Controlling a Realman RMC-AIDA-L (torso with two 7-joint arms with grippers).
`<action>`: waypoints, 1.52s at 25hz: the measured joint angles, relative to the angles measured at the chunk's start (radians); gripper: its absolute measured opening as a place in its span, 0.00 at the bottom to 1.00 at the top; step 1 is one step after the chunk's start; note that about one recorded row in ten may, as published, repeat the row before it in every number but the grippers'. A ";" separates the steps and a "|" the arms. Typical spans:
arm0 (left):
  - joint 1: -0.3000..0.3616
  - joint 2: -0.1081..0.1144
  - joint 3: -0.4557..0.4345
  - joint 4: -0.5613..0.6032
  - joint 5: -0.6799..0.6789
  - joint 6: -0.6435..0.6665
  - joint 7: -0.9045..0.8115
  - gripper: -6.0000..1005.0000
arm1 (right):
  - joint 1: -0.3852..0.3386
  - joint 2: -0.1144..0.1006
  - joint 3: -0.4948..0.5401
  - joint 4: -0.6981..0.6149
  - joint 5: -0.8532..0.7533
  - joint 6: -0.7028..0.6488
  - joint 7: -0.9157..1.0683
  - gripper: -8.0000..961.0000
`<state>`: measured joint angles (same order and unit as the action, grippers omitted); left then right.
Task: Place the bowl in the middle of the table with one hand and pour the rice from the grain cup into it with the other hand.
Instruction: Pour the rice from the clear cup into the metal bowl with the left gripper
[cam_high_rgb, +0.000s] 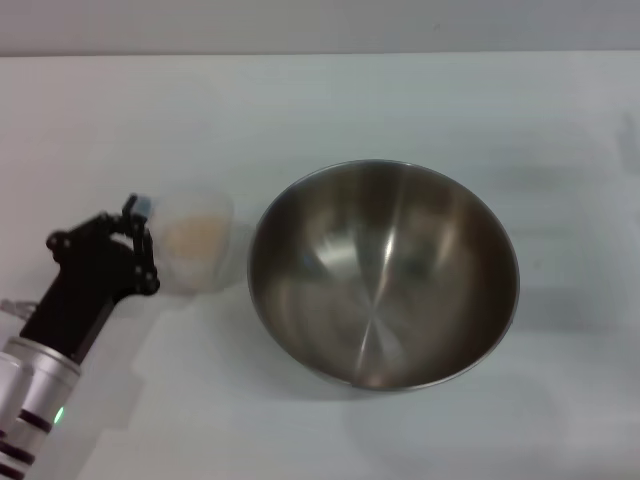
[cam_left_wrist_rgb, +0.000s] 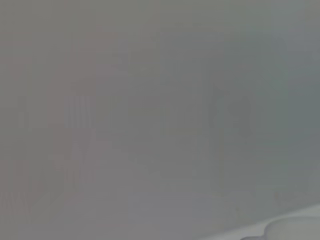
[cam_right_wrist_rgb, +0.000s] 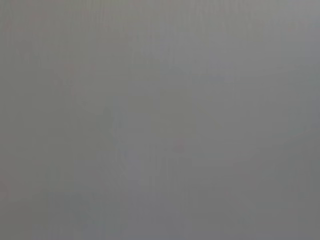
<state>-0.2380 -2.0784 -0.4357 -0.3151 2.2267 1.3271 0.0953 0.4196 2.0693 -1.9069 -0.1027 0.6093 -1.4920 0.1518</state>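
Reaching in from the near left of the head view, the left gripper (cam_high_rgb: 142, 240) sits right against the grain cup (cam_high_rgb: 196, 245), its black fingers (cam_high_rgb: 134, 210) at the cup's left side; whether they are clamped on the cup or only touching it cannot be told. The cup stands upright on the table (cam_high_rgb: 330, 110), and the rice (cam_high_rgb: 193, 235) shows through it as a pale beige mass. Just beside the cup to its right, apart by a narrow strip of white tabletop, the bowl (cam_high_rgb: 383, 275) rests near the middle of the table, its shiny inside bare. The right wrist view shows no more than a blank grey field, the left one also a pale curved edge in its lower right corner, and the right gripper is out of sight
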 joint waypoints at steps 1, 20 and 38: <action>-0.006 0.000 -0.006 -0.011 0.000 0.030 0.066 0.03 | 0.000 0.000 0.000 0.000 0.000 -0.002 0.000 0.55; -0.154 -0.002 0.040 -0.083 0.222 0.186 1.188 0.04 | 0.008 0.001 0.012 -0.018 0.000 -0.008 -0.077 0.55; -0.178 -0.002 0.038 -0.125 0.310 0.088 1.777 0.05 | 0.035 -0.011 0.013 -0.010 -0.002 0.033 -0.078 0.55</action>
<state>-0.4155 -2.0800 -0.3975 -0.4400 2.5371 1.4154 1.8728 0.4550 2.0586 -1.8940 -0.1123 0.6071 -1.4595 0.0734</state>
